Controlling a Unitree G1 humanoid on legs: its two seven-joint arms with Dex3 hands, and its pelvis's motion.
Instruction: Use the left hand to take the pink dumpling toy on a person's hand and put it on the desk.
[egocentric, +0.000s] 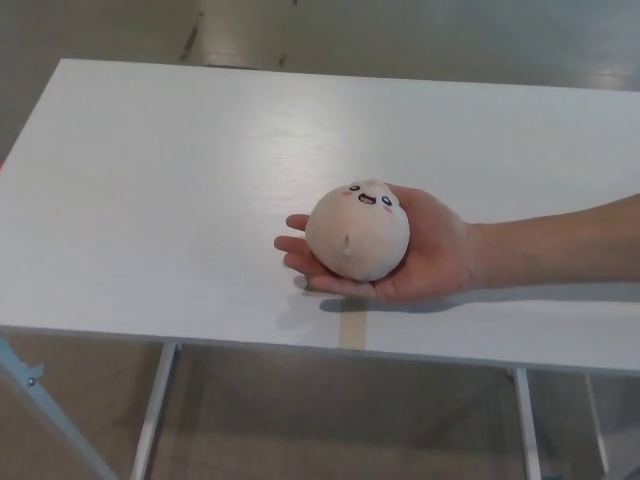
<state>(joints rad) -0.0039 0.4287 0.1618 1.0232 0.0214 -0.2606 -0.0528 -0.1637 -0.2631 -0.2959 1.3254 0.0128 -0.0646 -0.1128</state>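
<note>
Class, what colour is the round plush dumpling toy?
Pale pink round plush dumpling toy; head view.

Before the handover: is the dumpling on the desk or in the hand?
In the hand: the dumpling sits in the person's palm.

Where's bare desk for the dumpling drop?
Bare: white desk left of the person's hand, and the far strip behind it. Crowded: near edge under the pink dumpling toy, by the tape strip. Neither robot hand shows.
</note>
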